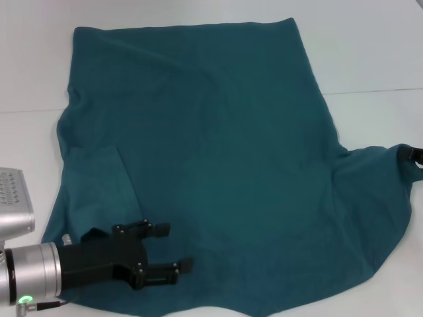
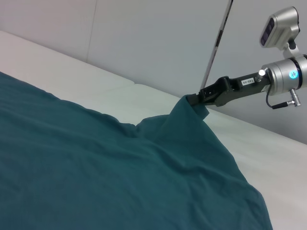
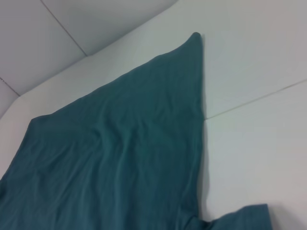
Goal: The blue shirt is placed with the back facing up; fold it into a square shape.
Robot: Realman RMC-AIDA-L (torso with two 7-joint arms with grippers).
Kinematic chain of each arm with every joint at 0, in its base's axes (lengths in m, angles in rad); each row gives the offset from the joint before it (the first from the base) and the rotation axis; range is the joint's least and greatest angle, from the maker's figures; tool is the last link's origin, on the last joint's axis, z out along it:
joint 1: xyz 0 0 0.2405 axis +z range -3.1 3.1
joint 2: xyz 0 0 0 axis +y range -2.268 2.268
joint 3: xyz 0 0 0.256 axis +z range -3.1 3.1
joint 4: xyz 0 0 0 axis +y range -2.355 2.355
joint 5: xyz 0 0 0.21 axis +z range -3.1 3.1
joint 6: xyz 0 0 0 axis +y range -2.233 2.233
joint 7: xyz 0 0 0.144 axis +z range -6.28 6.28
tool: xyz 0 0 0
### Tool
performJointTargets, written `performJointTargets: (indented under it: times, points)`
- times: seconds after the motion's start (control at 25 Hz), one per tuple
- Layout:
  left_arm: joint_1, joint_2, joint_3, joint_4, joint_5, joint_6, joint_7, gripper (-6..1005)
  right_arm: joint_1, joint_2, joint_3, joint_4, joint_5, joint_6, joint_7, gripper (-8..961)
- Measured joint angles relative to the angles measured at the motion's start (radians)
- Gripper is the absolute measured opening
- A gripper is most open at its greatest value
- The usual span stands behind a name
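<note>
While the blue shirt (image 1: 218, 158) lies spread across most of the white table (image 1: 370, 46), no finished fold shows yet; the job looks barely begun. Its left sleeve sits tucked in over the body near the left edge, a first partial turn at most. Left gripper (image 1: 165, 252) hovers low over the near-left part of the cloth, fingers apart, grasping nothing. Right gripper (image 2: 204, 98) is pinched tight on the tip of the right sleeve, lifting it clear of the table at the far right edge of the head view; fabric tents up toward it. Hem end lies flat at the far side. Still to do, by my reading: right sleeve in, sides over, then lengthwise folds to a square
</note>
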Motion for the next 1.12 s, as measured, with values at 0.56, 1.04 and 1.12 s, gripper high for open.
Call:
performJointTargets:
  times: [0.56, 1.04, 1.12]
  points:
    - [-0.011, 0.003, -0.002, 0.001, -0.004, -0.007, -0.005, 887, 0.172, 0.062, -0.046, 0.024, 0.001, 0.011, 0.000, 29]
    - [-0.011, 0.005, 0.000, 0.001, 0.001, -0.025, -0.021, 888, 0.285, 0.100, -0.188, 0.125, 0.046, 0.113, -0.052, 188]
    - [-0.010, 0.005, 0.000, 0.001, 0.001, -0.026, -0.026, 888, 0.252, 0.095, -0.186, 0.101, 0.071, 0.093, -0.045, 254]
